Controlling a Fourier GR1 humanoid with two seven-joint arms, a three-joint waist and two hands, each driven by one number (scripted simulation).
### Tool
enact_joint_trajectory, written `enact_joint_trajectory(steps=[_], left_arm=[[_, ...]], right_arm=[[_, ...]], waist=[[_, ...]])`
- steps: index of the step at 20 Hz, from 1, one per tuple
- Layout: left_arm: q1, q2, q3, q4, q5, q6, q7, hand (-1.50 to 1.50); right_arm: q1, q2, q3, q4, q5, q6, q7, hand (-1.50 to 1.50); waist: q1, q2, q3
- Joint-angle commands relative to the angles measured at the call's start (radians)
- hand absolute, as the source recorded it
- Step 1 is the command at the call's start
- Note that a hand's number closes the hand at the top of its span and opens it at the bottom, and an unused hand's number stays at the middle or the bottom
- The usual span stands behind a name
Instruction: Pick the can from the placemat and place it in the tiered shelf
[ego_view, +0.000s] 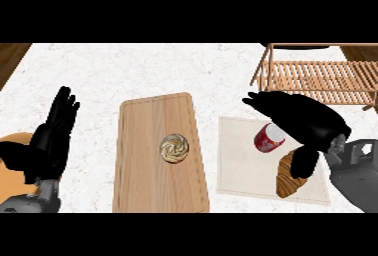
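A red can (267, 138) with a pale top stands tilted on the cream placemat (240, 165) at the right. My right hand (306, 120) hovers over it from the right, fingers stretched past its far side and the thumb hanging down beside it; part of the can is hidden under the palm. The fingers are not curled round the can. The wooden tiered shelf (319, 75) stands at the back right, just beyond the hand. At the left edge my left hand (52, 135) rests open with fingers pointing up.
A croissant (289, 175) lies on the placemat right below the can. A long wooden cutting board (161, 155) with a swirled pastry (174, 148) sits at the middle. An orange plate (15, 170) shows at the left edge.
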Motion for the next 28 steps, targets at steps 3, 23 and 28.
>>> enact_joint_trajectory(steps=[3,23,28], left_arm=[[-0.006,-0.023,0.020,-0.007,-0.023,-0.011,0.034,0.00],[0.031,-0.087,0.081,-0.110,-0.096,-0.098,0.100,0.00],[0.016,-0.141,0.066,-0.100,-0.158,-0.066,0.095,0.00]], right_arm=[[0.084,0.058,0.009,0.079,0.180,-0.057,-0.060,-1.50],[0.183,0.190,-0.141,0.295,0.452,-0.124,-0.382,-1.50],[0.167,0.268,-0.153,0.342,0.517,-0.140,-0.403,-1.50]], waist=[[-0.002,0.000,0.000],[-0.001,-0.001,0.000],[-0.001,-0.001,0.000]])
